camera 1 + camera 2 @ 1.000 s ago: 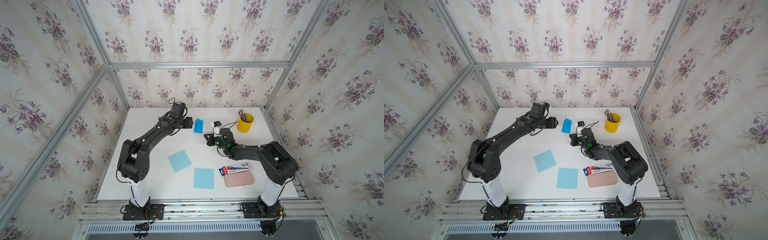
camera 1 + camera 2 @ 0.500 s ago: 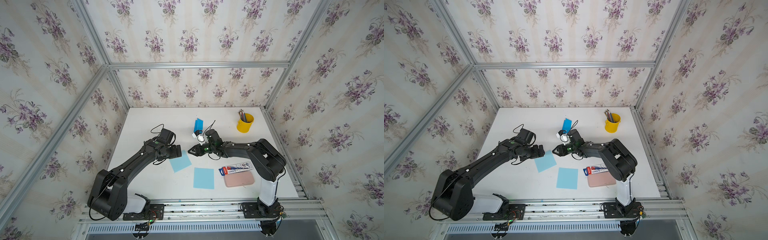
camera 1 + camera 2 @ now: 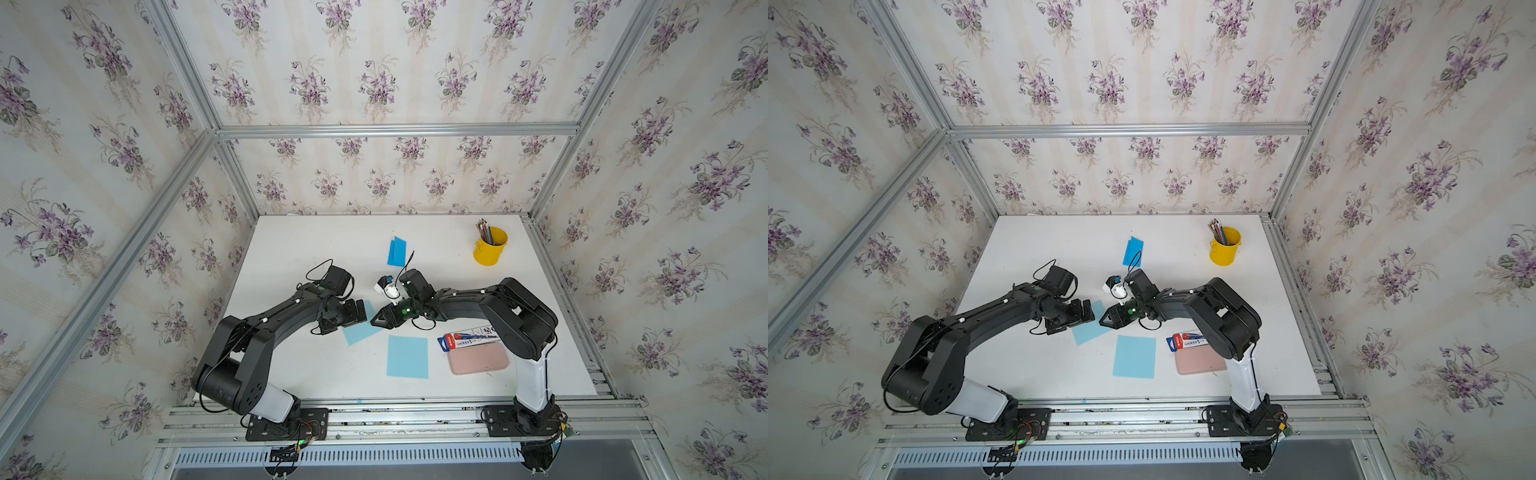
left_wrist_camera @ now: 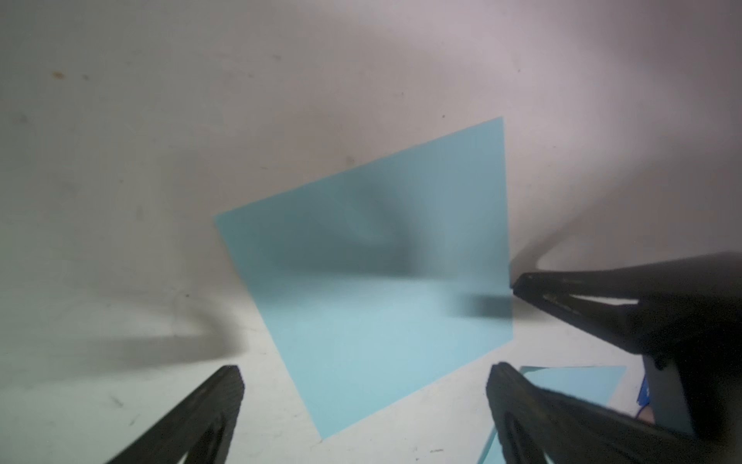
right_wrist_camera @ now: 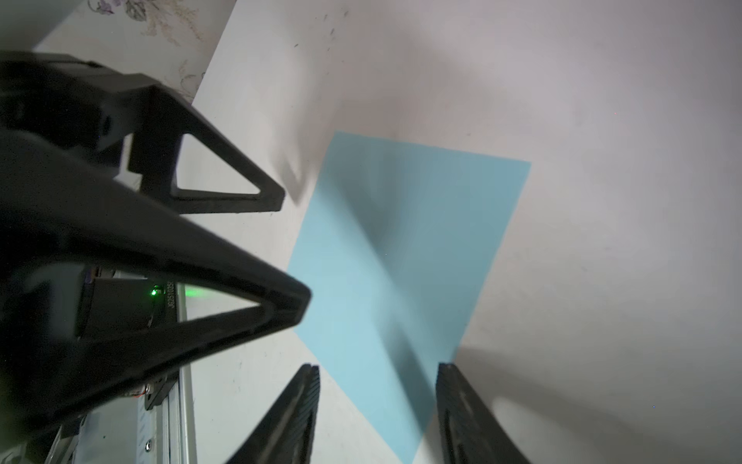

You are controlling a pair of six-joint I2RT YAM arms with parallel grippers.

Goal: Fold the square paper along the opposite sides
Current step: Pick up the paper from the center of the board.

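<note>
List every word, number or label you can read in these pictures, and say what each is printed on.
"J62510": pale print on a black module beside a green light, seen past the left gripper; the characters after it are too blurred to read.
Red-and-blue packet lying on the pink case: it carries print in both top views, but too small to read.
No other readable text.
</note>
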